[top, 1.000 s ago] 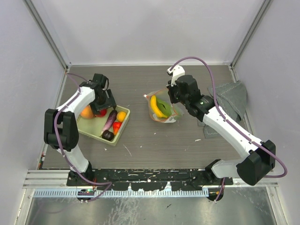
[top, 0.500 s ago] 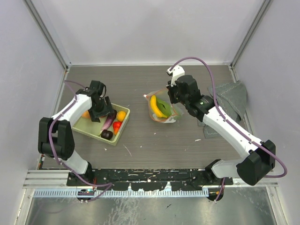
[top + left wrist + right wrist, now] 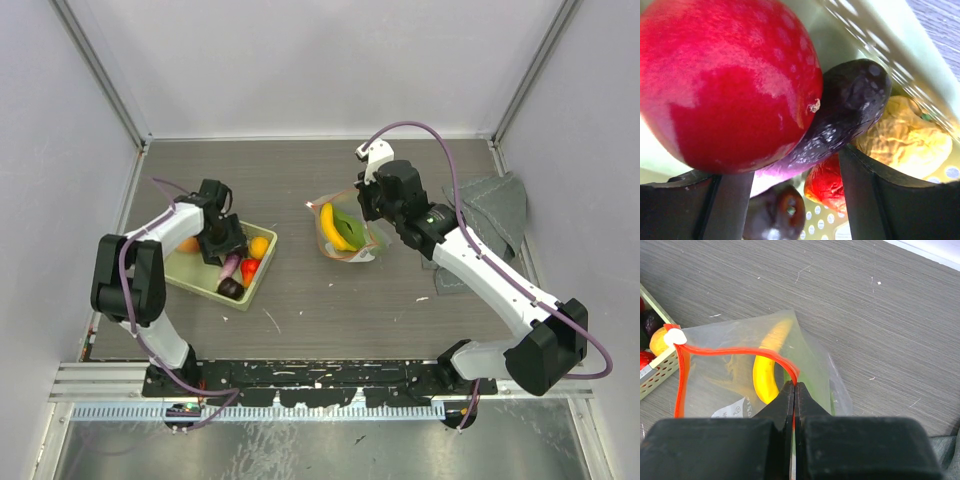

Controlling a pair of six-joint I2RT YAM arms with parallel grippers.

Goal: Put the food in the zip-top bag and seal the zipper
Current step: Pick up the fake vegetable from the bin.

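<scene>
Left arm reaches down into the slotted pale green basket (image 3: 195, 272). Left fingers (image 3: 224, 247) part-open around a glossy purple eggplant (image 3: 850, 110), beside a round red fruit (image 3: 725, 85). Farther right, right fingers (image 3: 794, 390) pinch tight on the red-orange zipper (image 3: 730, 351) of the crinkly clear zip-top bag (image 3: 710, 385) on the wood-grain bench (image 3: 865, 315). Yellow banana (image 3: 765, 372) inside.

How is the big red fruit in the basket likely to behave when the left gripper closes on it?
The red fruit looks smooth, glossy and round, so it may slip from the fingers or roll. It lies against the purple eggplant, which would probably shift as it lifts.
</scene>
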